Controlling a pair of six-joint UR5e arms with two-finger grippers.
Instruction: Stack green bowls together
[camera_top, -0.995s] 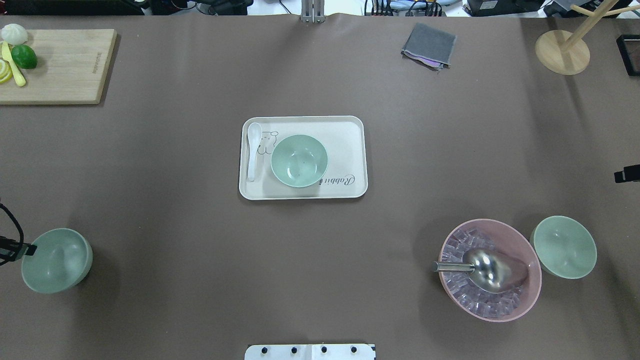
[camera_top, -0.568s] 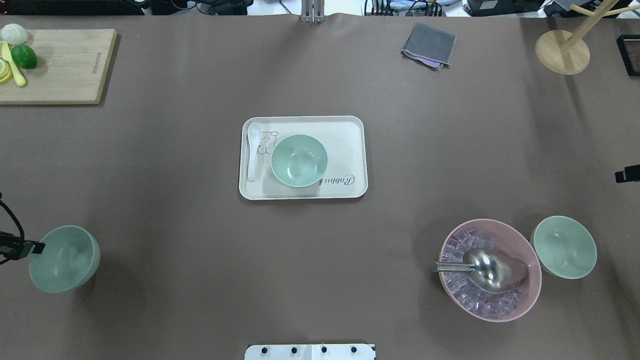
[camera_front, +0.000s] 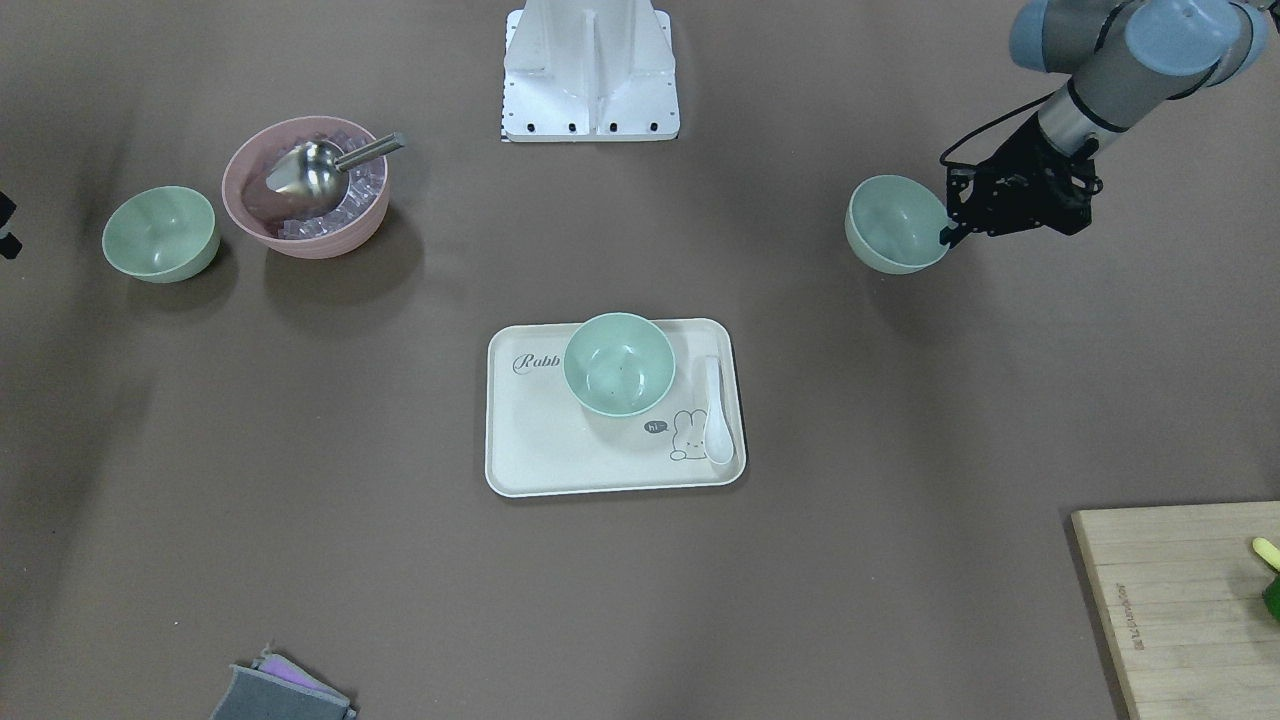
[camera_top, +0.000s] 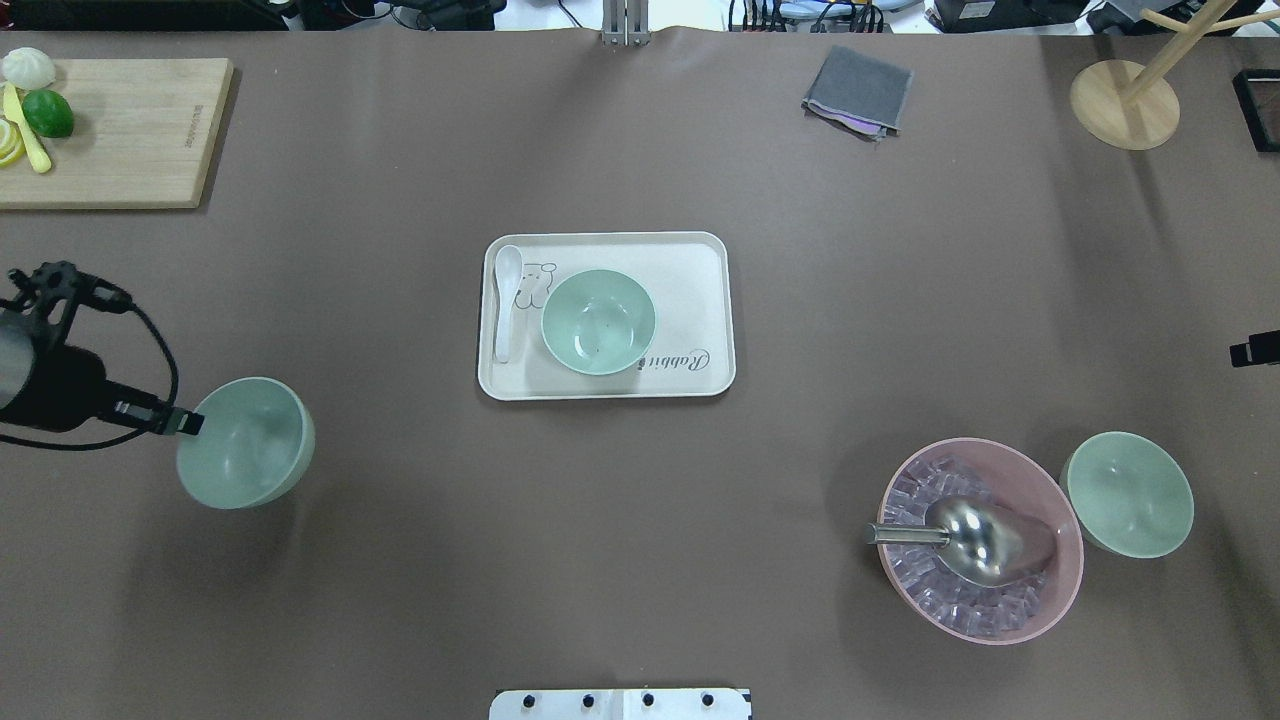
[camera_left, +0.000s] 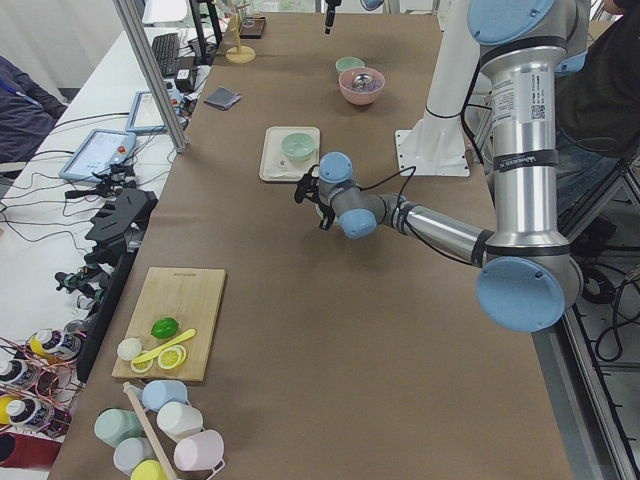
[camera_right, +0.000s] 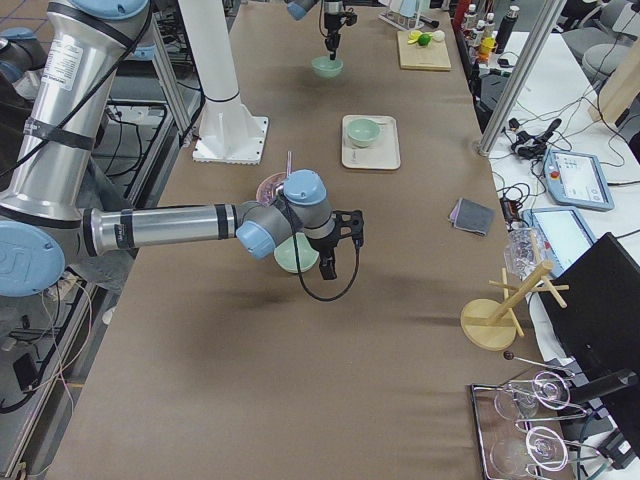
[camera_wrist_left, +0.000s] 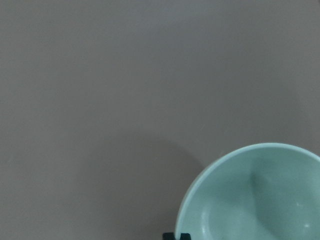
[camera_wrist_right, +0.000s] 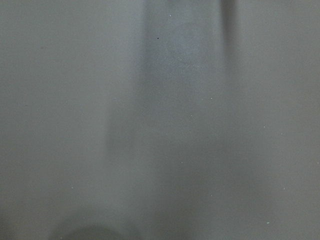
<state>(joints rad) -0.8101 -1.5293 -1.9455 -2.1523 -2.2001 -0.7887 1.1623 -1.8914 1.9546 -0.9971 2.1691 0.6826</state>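
Left gripper (camera_top: 192, 424) clamps held bowl (camera_top: 245, 443) at its 9 o'clock rim — keep level. Centre over tray bowl (camera_top: 598, 321) at 2 o'clock, then lower.

Left arm stretched out above the bench (camera_top: 640, 560), left end effector (camera_top: 190, 423) clamped on the rim of a green bowl (camera_top: 248, 445); right arm extended, right end effector (camera_right: 328, 268) pointing down.

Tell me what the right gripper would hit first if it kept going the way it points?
Probably just the bare table: the right gripper points down, and its wrist camera shows only brown cloth. The nearby green bowl seems off to the side.
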